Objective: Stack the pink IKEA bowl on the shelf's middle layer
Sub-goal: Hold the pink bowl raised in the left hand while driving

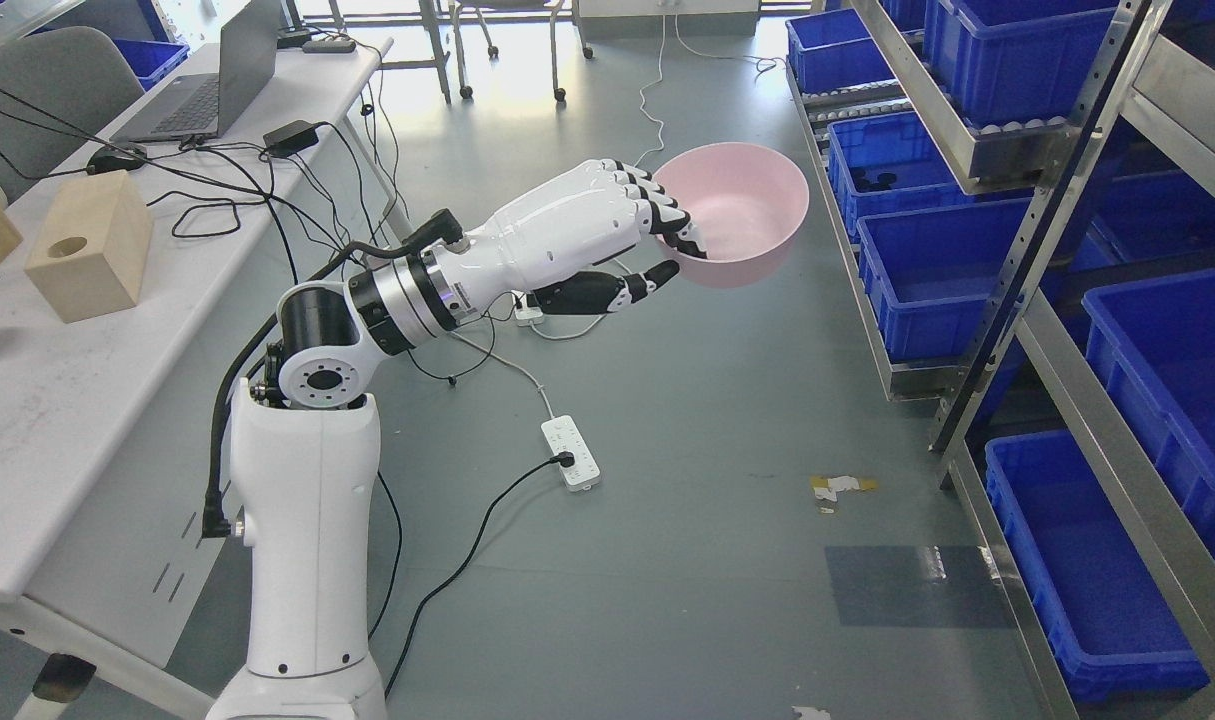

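Left arm (307, 520) enters at the bottom edge, left of the middle: white upper segment rising, black-and-silver joint at the elbow, forearm angled up and to the right. Right arm does not show.

Floor (687, 560) is grey. A white power strip (571, 452) lies on it just right of the arm, with a black cable plugged in. A scrap of tape (839, 488) sits further right, near the shelf foot.

Left hand (635, 235) is clenched on the near rim of the pink bowl (742, 212): 4 black-tipped fingers (679, 228) hook over the rim into the bowl, thumb presses against the outer wall from below. Bowl is held in the air above the floor, upright, slightly tilted, opening toward the camera. It is near the shelf (1057, 190) but apart from it, touching nothing but the hand.

Shelf runs along the right side, a metal frame with sloping tiers. Blue bins (927, 280) fill the tiers.

Desk (57, 400) runs along the left, white-topped. A wooden block (92, 245) with a round hole stands on it. Beyond it lie black cables, a power adapter (289, 137) and an open laptop (212, 85). Chair legs on castors (507, 50) show at the far end of the floor.
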{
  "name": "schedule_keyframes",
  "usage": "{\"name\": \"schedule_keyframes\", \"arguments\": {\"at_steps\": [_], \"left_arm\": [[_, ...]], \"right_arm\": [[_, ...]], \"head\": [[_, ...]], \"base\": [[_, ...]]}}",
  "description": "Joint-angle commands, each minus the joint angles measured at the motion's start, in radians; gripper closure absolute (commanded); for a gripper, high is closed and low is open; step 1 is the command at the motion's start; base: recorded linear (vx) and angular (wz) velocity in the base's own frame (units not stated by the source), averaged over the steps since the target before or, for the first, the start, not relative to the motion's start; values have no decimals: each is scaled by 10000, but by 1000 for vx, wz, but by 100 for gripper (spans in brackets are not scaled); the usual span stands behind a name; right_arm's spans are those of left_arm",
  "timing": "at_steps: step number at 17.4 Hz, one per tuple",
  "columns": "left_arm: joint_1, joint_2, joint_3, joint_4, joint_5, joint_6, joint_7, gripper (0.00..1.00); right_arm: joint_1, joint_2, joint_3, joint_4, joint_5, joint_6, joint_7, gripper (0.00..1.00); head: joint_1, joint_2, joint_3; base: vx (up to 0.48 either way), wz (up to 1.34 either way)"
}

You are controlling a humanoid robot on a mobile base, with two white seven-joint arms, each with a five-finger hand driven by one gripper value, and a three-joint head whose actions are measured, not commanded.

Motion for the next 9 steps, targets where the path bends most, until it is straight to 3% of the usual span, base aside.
{"name": "schedule_keyframes", "arguments": {"at_steps": [1, 4, 9], "left_arm": [[-6, 175, -164, 1, 0, 0, 18, 96], [-36, 175, -226, 1, 0, 0, 18, 96], [-21, 175, -364, 1, 0, 0, 33, 96]], "right_arm": [[29, -175, 0, -175, 0, -4, -7, 0], [45, -175, 0, -175, 0, -4, -7, 0], [45, -175, 0, -175, 0, -4, -7, 0]], "head": [[0, 0, 0], [0, 0, 0], [0, 0, 0]], "base": [[19, -72], [8, -260], [56, -817]]}}
